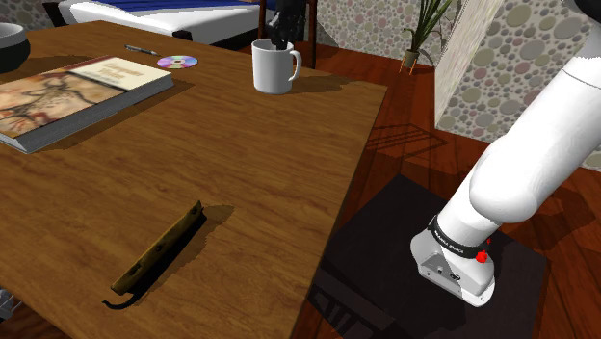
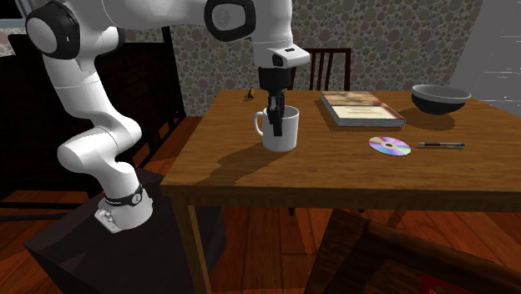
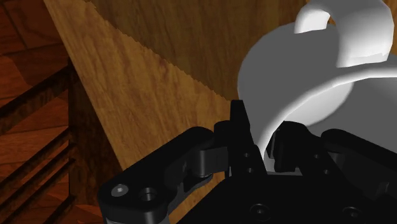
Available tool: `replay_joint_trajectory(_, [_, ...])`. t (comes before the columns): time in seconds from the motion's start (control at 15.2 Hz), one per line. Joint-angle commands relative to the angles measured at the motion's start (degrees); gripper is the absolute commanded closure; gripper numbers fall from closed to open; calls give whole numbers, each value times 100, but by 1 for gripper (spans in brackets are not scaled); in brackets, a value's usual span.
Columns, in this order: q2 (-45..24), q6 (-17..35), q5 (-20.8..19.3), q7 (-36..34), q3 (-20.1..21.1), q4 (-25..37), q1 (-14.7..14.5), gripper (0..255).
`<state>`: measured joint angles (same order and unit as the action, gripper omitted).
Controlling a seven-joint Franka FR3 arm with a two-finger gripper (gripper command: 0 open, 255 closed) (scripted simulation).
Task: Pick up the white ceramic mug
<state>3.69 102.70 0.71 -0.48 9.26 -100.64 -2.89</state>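
Bowl point(image 1: 8, 43) cut by shoulder view's left edge — mug point(image 3: 305, 83) cropped in wrist view.

Shoulder camera to one side of stand point(image 1: 385, 252), second opposite, both covering table point(image 1: 270, 164), wrist close-up

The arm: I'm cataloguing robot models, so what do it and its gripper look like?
The arm has rounded white links, dark joint caps, a black band with white lettering above its grey base and a small red dot there. The gripper is all black and blocky, with two fingers.
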Motion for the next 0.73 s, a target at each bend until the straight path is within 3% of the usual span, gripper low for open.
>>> replay_joint_trajectory(0.0, [-6,-15,-3,-8,3,14,-2,255])
replay_joint_trajectory(0.66, [-168,-824,-31,-30,10,983,-6,255])
